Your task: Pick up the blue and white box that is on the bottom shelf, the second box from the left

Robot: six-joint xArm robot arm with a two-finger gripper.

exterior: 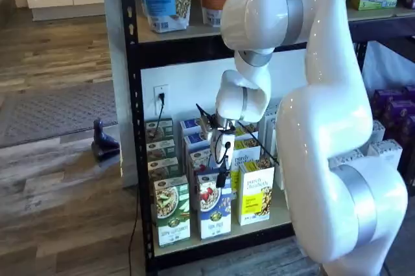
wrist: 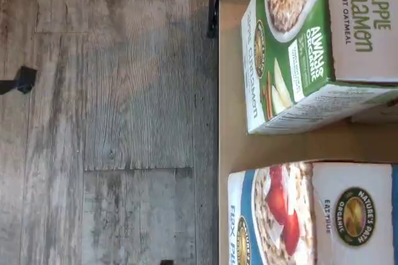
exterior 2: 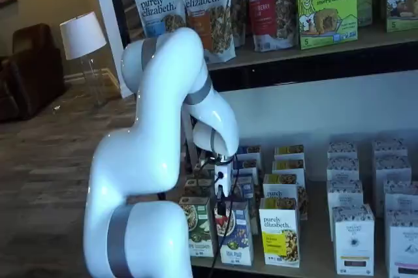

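Note:
The blue and white box (exterior: pixel 215 214) stands at the front of the bottom shelf, between a green box (exterior: pixel 172 214) and a yellow box (exterior: pixel 256 195). It also shows in a shelf view (exterior 2: pixel 234 244) and in the wrist view (wrist: pixel 298 215), with red fruit pictured on its face. My gripper (exterior: pixel 222 175) hangs just above the blue and white box's top edge, and appears again in a shelf view (exterior 2: pixel 221 201). Its white body and dark fingers show, with a cable beside them. No gap between them can be made out, and no box is in them.
The green apple cinnamon box (wrist: pixel 298 47) stands close beside the target on the tan shelf board (wrist: pixel 233 144). More rows of boxes stand behind. White boxes (exterior 2: pixel 353 235) fill the right side. An upper shelf (exterior: pixel 194 36) with bags hangs overhead. A wood floor (wrist: pixel 112 116) lies in front.

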